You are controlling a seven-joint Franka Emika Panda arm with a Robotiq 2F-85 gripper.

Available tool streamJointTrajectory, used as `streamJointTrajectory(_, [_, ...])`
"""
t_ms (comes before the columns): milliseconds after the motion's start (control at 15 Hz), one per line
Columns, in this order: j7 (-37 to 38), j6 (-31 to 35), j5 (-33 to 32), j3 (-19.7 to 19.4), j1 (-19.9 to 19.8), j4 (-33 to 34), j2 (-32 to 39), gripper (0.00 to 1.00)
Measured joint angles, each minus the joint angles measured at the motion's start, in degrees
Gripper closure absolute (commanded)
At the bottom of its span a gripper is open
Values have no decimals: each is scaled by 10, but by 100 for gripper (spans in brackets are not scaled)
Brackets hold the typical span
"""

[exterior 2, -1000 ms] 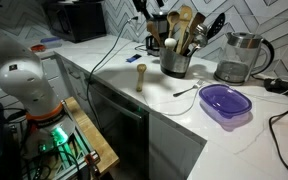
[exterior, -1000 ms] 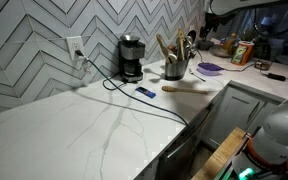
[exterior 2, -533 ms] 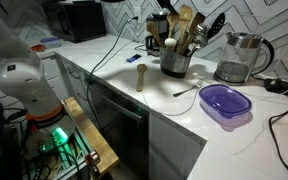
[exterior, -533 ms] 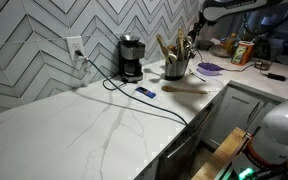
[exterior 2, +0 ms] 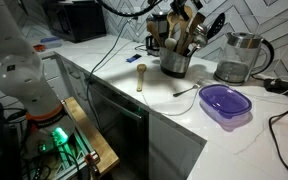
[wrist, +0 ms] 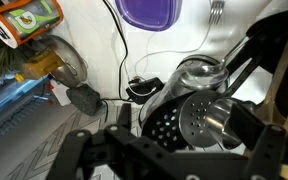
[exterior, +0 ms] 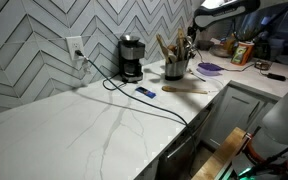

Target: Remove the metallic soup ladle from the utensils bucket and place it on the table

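Observation:
The grey utensils bucket [exterior: 174, 70] [exterior 2: 174, 64] stands on the white marble table [exterior: 99, 125] [exterior 2: 169, 108], packed with wooden spoons, spatulas and dark utensils. In the wrist view a shiny round metal head, which looks like the metallic soup ladle [wrist: 212, 118], stands among them beside a black perforated spoon [wrist: 154, 128]. I can pick the ladle out in one of the exterior views. My gripper [exterior: 195, 28] [exterior 2: 177, 10] [wrist: 174, 165] hangs just above the utensil tops. It is open and holds nothing.
A black coffee maker [exterior: 131, 57] stands near the bucket, with a cable across the counter. A kettle [exterior 2: 238, 56], a purple lidded bowl [exterior 2: 225, 102], a fork [exterior 2: 187, 90] and a wooden spoon [exterior 2: 141, 77] sit around it. The counter edge is close.
My arm has come in from the upper edge and moved the gripper toward the tops of the utensils. Nothing on the counter has moved.

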Motion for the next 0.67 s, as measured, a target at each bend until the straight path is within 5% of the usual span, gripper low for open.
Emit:
streamJointTrajectory(133, [23,1,-6,-2,0,11,19,0])
streamJointTrajectory(467, [76,11,-23,-6,1,32,52,23])
streamJointTrajectory(667, [105,26,-25,-9,2,40,65,22])
